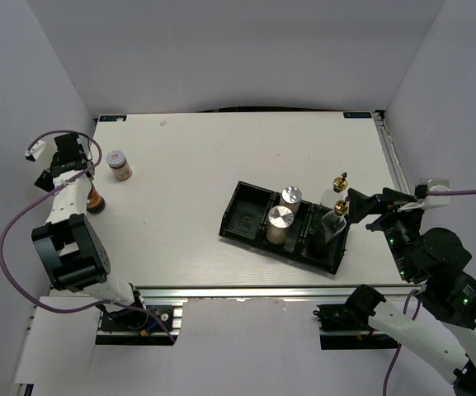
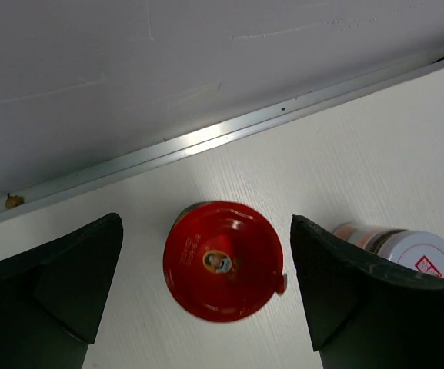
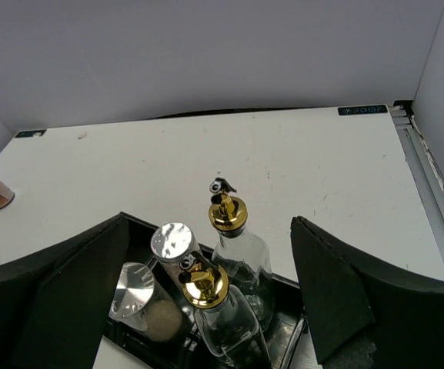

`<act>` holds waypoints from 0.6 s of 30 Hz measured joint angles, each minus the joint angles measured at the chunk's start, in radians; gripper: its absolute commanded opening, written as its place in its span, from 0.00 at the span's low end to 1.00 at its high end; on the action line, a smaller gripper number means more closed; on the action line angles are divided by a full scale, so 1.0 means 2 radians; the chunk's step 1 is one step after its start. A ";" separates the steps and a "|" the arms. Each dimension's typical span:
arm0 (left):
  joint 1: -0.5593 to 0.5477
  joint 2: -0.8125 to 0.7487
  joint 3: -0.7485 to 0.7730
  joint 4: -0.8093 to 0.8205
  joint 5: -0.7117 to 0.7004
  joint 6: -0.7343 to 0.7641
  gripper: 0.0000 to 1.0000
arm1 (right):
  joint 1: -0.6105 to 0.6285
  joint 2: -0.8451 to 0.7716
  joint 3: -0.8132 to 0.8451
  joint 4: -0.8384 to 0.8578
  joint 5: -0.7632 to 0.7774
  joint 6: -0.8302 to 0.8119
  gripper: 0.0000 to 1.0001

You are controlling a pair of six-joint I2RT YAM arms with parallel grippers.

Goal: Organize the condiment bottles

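Condiment bottles: six on the white table [image 1: 188, 157], in two groups.

Black three-compartment plastic tray [image 1: 239, 216] sits in the right half of the table, closer to the near edge and skewed to the edges. The middle compartment holds two silver-capped shakers, upright and just beside each other: one on the far side [image 1: 291, 196], one on the near side [image 1: 280, 219]. The right-end compartment holds two tall clear glass bottles with gold pourer tops, both upright: far one [image 1: 340, 183], near one [image 1: 336, 216].

The other two stand loose by the left edge, about midway along it. Red-capped brown jar [image 2: 223, 261] is close to the aluminium rail [image 2: 206, 138] on that edge and mostly hidden under the left arm in the top view. Small pale-lidded jar [image 1: 118, 163] is near it, toward the far edge, not touching.

Left claw [image 2: 206, 223]: jaws wide apart, over the red cap with one finger on each side of it in the wrist view. Nothing gripped. Height above the cap can't be told.

Right claw [image 1: 355, 206]: jaws wide apart, holding nothing, at the right end of the tray and pointing at the gold tops. Its tips are well above the near bottle's pourer, not touching it.
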 measured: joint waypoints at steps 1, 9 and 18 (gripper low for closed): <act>0.006 0.005 0.000 0.008 0.007 0.001 0.98 | 0.000 0.004 0.010 0.000 0.000 -0.002 0.89; 0.028 0.048 -0.002 0.045 0.064 0.010 0.98 | 0.000 0.030 0.072 0.000 -0.004 -0.009 0.89; 0.028 0.057 -0.024 0.066 0.128 0.023 0.95 | 0.000 0.039 0.087 -0.001 -0.004 -0.011 0.89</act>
